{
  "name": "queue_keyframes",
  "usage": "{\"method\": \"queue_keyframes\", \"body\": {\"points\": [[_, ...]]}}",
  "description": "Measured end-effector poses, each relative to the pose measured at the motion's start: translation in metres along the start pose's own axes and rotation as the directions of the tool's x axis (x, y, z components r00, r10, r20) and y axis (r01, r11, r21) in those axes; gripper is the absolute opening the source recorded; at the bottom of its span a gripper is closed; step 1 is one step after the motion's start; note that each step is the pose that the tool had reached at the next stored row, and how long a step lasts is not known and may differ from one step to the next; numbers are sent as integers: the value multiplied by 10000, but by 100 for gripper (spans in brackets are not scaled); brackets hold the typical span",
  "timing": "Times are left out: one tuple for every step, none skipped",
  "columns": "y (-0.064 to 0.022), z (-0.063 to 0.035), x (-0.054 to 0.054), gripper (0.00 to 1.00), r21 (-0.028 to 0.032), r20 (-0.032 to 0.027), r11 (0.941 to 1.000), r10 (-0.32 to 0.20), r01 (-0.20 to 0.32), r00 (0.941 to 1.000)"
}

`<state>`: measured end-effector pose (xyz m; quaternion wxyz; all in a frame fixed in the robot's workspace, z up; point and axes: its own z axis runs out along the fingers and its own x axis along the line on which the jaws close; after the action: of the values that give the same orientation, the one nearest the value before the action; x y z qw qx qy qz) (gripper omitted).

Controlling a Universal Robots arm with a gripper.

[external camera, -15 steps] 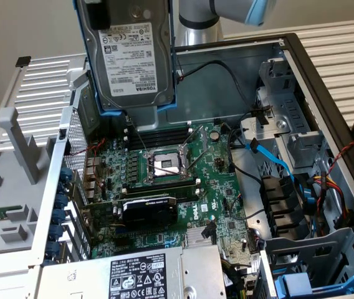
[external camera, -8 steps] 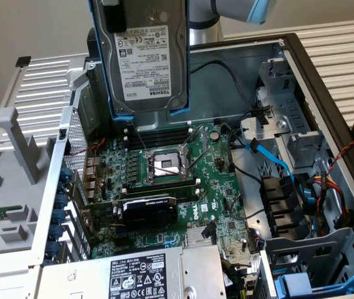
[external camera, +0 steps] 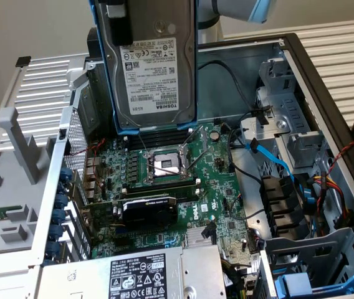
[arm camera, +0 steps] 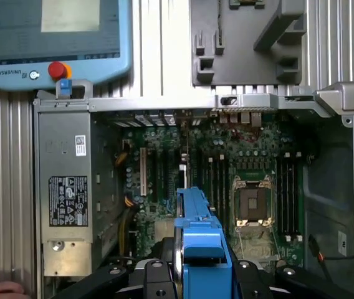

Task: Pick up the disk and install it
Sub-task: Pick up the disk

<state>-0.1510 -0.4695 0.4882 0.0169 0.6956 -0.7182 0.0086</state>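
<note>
We have the pick-up done: our hand (arm camera: 200,274) is clamped on the flat silver rectangular disk (external camera: 155,68) in its bright blue plastic carrier. The disk hangs upright below the hand, above the green motherboard (external camera: 183,180) of the open grey metal computer case (external camera: 326,124). Installing remains; the disk sits in no bay yet.

A pale, ribbed metal desk (external camera: 351,47) carries a computer case (external camera: 316,93) lying on its side, open face up. Just beside the case, at the exterior view's left, a grey moulded holder (external camera: 15,156) rests on the desk. A blue-edged teach pendant (arm camera: 52,37) lies near one corner of the case.
</note>
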Motion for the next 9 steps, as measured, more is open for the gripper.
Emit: {"method": "queue_keyframes", "body": {"points": [[-26,0,10,37,1,-31,10000,0,0,10000],[-52,1,17,37,3,-62,10000,1,-1,10000],[-80,1,24,37,2,-91,10000,2,-2,10000],[-111,2,31,37,4,-115,10000,2,-2,9999],[-142,2,38,37,5,-136,10000,2,-2,9999],[-174,2,46,37,5,-149,10000,2,-2,9999],[-203,2,54,37,5,-157,10000,2,-2,9999],[-234,1,62,37,6,-163,10000,2,-2,9999],[-266,1,70,37,6,-167,10000,2,-2,9999]]}}
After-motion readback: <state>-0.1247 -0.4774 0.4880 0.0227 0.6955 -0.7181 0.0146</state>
